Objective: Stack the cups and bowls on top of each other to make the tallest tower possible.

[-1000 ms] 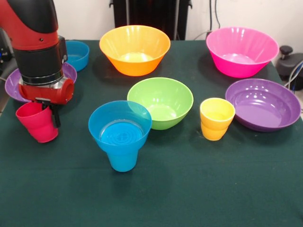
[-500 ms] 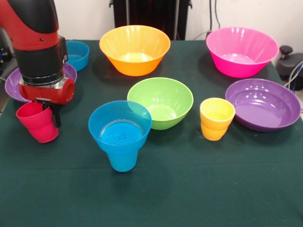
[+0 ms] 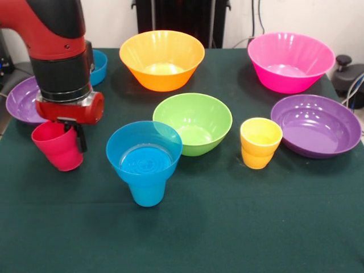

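Transport step: your end effector (image 3: 69, 132) grips the red cup (image 3: 57, 147) by its rim, tilted, left of the tower (image 3: 144, 160). Next you must level it over the blue bowl (image 3: 144, 150).

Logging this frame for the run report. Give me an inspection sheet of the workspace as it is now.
Surface: dark green cloth, flat.
Job's things: blue bowl sits on blue cup; red cup tilted; yellow cup, green bowl, orange bowl, pink bowl, two purple bowls, second blue bowl all loose.
Clutter: nothing seen.
Grippers: gripper shut on red cup's rim.
Cables: several at back wall.
Surroundings: black object beside table.
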`<state>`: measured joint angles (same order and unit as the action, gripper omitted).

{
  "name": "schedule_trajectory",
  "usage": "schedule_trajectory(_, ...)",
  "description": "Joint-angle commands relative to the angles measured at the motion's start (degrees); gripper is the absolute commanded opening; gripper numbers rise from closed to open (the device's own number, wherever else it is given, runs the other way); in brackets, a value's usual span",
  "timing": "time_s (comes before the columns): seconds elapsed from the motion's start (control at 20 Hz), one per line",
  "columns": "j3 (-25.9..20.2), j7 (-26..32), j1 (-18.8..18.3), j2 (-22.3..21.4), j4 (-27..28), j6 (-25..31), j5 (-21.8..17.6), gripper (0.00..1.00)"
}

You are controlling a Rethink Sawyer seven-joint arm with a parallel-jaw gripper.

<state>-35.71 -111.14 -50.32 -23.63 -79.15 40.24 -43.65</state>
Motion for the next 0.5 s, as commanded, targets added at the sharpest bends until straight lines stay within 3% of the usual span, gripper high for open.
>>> schedule_trajectory(0.05, 0.86, 12.75, 6.02, -4.78, 5.73, 13.31, 0.6, 0.0)
schedule_trajectory(0.5, 1.69, 11.89, 8.78, -9.41, 6.53, 18.66, 0.0, 0.0)
